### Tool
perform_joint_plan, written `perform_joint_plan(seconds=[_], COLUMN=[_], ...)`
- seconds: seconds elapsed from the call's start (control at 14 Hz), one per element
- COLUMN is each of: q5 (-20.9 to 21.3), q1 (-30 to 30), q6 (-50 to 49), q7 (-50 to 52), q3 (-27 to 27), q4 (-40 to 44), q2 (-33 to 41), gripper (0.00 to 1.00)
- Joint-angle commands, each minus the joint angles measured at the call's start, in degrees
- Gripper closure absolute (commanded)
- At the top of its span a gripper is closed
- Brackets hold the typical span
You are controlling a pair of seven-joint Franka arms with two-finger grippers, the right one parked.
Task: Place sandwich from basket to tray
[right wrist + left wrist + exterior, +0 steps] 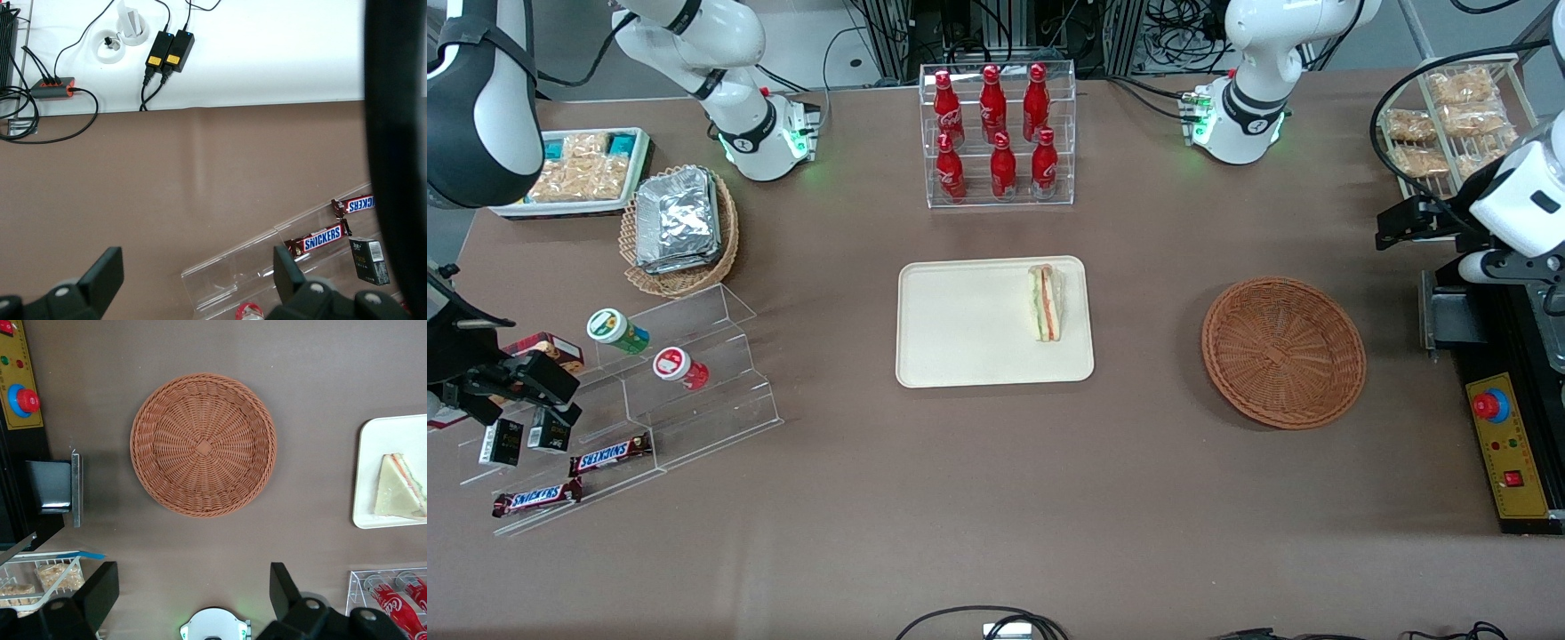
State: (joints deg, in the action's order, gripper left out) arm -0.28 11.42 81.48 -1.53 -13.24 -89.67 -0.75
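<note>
sandwich [1047,302] lies on the cream tray [960,329] in the front view, resting along the tray's edge nearest the working arm's end of the table, a white wedge with red, green and orange stripes showing. the reddish-brown basket [1284,352] sits on the brown table [996,498] well apart from the tray, toward the working arm's end, and holds nothing. farther from the camera than the tray stands a clear rack of red bottles [996,133]. toward the parked arm's end are a tan wicker basket with foil packs [679,222], a white tray of snacks [583,169], and a clear stepped stand [649,400] with snickers bars [609,455]. the left arm's gripper [1409,222] hangs high at the working arm's end, clear of the basket, and its state is hard to read in this view.

from the left wrist view, the gripper [190,587] hovers above the table beside the basket [203,445], its two dark fingers [100,587] spread wide apart with nothing between them. the basket is bare inside. the sandwich [400,488] rests on a corner of the tray [380,453], apart from the basket. the bottles [393,600] show near the gripper, and a red stop button [27,400] sits on a yellow panel.

the right wrist view shows table, snickers bars [320,239] and cables.
</note>
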Motion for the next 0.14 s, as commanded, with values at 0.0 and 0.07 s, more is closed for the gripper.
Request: perform_joint_plan(seconds=[0.0, 0.07], q5=[-1.2, -1.3], q1=[0.4, 0.4], q6=[-1.0, -1.0], q7=[-1.4, -1.5], q3=[0.1, 0.1], q4=[0.6, 0.6], q2=[0.4, 0.3], gripper=[0.0, 0.0])
